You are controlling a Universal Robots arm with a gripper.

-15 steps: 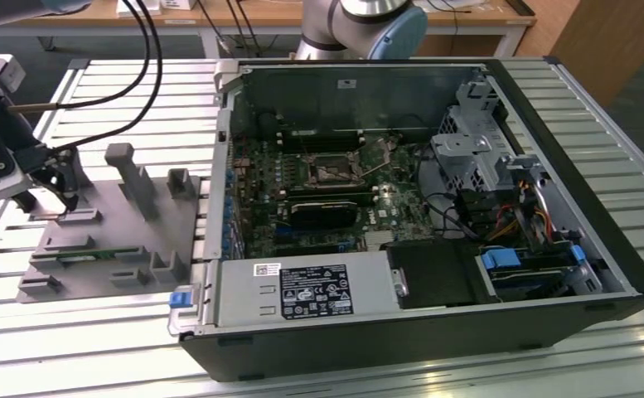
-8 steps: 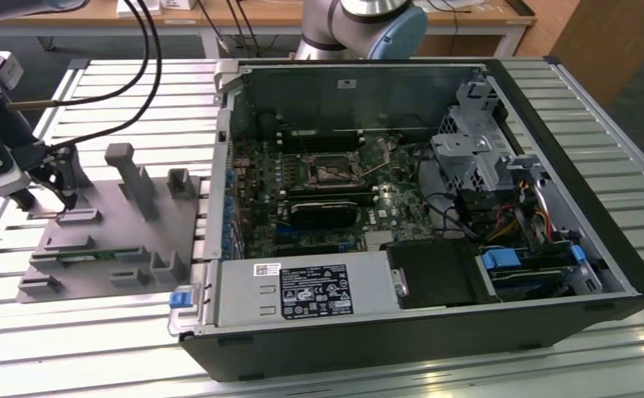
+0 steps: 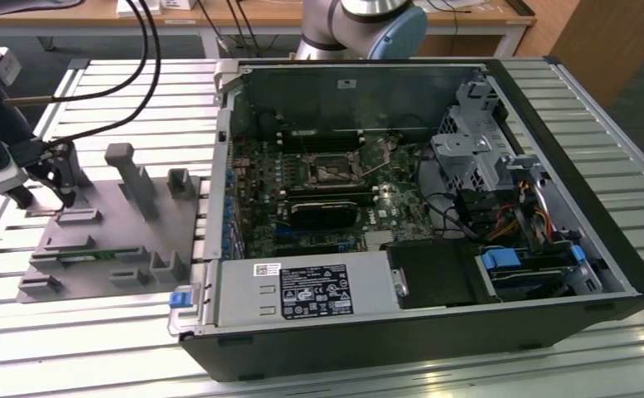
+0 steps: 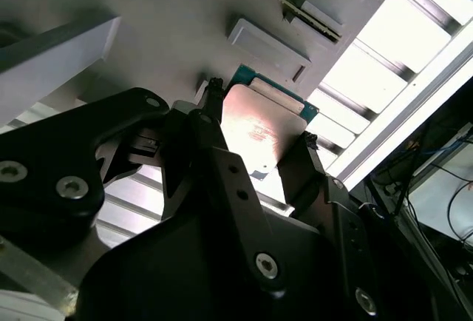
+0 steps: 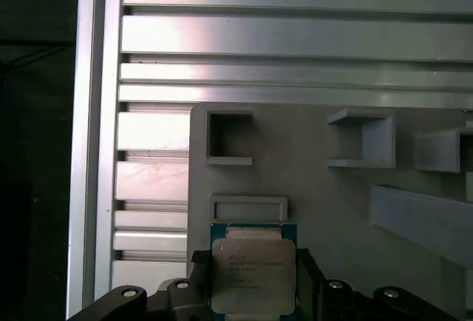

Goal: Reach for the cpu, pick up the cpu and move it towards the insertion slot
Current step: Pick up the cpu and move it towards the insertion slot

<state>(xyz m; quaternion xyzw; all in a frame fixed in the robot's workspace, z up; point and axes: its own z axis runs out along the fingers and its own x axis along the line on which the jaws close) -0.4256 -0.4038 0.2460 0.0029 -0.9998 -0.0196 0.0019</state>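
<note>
— Slatted metal desk, wooden desks behind it. Open PC case sits mid-desk, board facing up. What's on the exterior view's left?

— Grey fixture plate, flat on the slats, just beside the case. Upright grey blocks stand on it. Tool is down at the plate's corner farthest from the case.

— Where's the cpu?

— Cpu is right at the tool. Silvery top faces up, with a green board edge showing along one side. It's over the plate, just beside a small rectangular frame block.

— Tool state?

— Pinching the cpu. Black fingers are pressed on two opposite edges, one each side. Both wrist views agree.

— Lifted or resting on the plate?

— Can't tell from either wrist view.

— Insertion slot?

— Insertion slot is inside the case, on the board. Shiny square frame, dark centre. It's well apart from the cpu, with the case wall between them.

— Anything else worth logging?

— Long black card lies on the board near the slot, on the side toward the camera. Labelled power supply box sits at the case's near edge. Metal drive cage is on the exterior view's right of the board. Black cables hang over the desk beyond the plate.
</note>
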